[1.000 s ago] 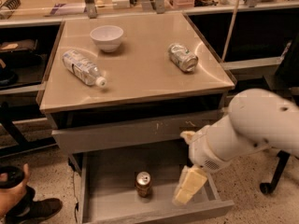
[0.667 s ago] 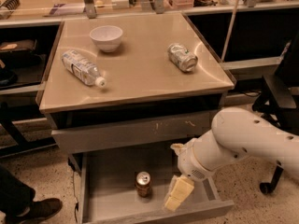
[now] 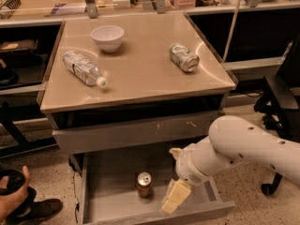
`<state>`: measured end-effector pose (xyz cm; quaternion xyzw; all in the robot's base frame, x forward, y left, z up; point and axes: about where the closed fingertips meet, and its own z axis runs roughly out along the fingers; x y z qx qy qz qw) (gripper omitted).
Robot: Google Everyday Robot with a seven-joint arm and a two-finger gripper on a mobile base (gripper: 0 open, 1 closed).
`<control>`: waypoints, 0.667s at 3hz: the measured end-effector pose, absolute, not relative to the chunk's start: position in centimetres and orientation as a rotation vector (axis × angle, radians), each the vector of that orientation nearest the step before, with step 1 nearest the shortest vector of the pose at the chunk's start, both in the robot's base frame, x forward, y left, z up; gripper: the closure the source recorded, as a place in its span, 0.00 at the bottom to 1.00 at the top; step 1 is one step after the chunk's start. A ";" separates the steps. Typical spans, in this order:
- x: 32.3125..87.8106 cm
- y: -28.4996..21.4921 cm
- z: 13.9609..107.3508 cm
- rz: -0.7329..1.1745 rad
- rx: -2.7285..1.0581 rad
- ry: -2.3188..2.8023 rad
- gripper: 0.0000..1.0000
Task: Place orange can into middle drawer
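Observation:
The orange can (image 3: 144,184) stands upright, silver top up, on the floor of an open grey drawer (image 3: 154,215) in the middle of the cabinet. Right above it, the drawer front with pale scratch marks, the top drawer (image 3: 136,132), is shut. My gripper (image 3: 171,178) hangs over the open drawer just right of the can, apart from it, open and empty. One pale finger (image 3: 174,197) points down toward the drawer's front; the other finger (image 3: 175,152) only peeks out behind the white wrist.
On the tabletop (image 3: 140,74) stand a white bowl (image 3: 107,36), a clear bottle (image 3: 84,68) lying down and a silver can (image 3: 183,57) on its side. A person's hand and shoe (image 3: 18,198) are at bottom left. A black chair (image 3: 281,97) stands to the right.
My arm has swung left and down over the open drawer, bringing the gripper closer to the can. The can has not moved.

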<state>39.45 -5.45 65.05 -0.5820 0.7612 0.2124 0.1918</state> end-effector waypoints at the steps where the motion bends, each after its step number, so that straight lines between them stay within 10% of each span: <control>1: 41.0 -3.9 61.4 0.647 -1.555 2.101 0.00; 2: 43.8 -2.8 57.9 0.669 -1.459 2.071 0.00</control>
